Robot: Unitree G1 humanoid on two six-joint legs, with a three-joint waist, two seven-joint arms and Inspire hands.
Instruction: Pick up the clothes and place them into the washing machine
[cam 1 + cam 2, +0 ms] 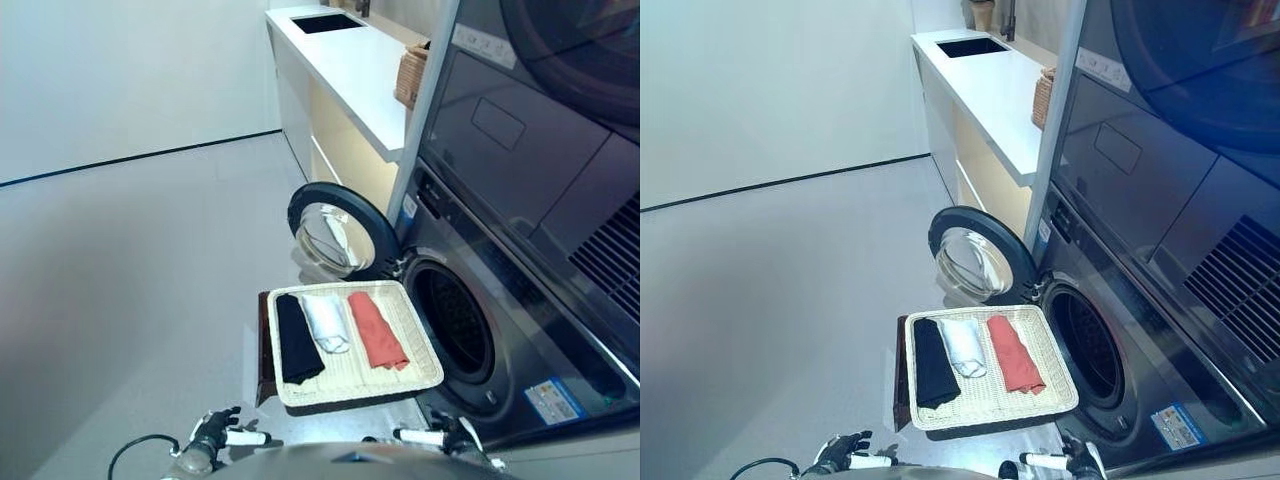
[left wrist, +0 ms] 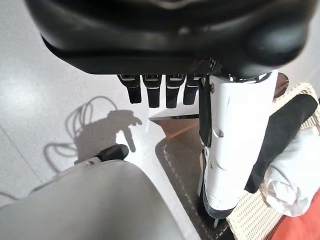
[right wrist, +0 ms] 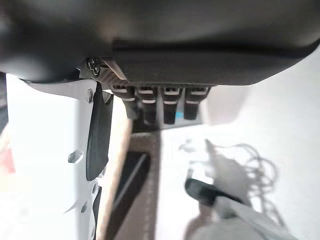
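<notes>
A shallow wicker basket (image 1: 352,393) stands in front of the washing machine (image 1: 520,330). It holds a folded black cloth (image 1: 296,338), a white cloth (image 1: 328,322) and a red cloth (image 1: 376,330) side by side. The machine's round door (image 1: 335,232) is swung open behind the basket, and the dark drum (image 1: 455,320) shows to its right. My left hand (image 1: 212,432) hangs low before the basket's near left corner, with its fingers (image 2: 150,90) straight and holding nothing. My right hand (image 1: 450,436) is low at the near right corner, fingers (image 3: 155,102) relaxed and bare.
The basket rests on a low brown stand (image 1: 264,350). A second machine (image 1: 540,110) is stacked above the washer. A white counter (image 1: 350,60) with a sink and a small wicker box (image 1: 410,75) runs along the back. Open grey floor (image 1: 140,270) lies to the left.
</notes>
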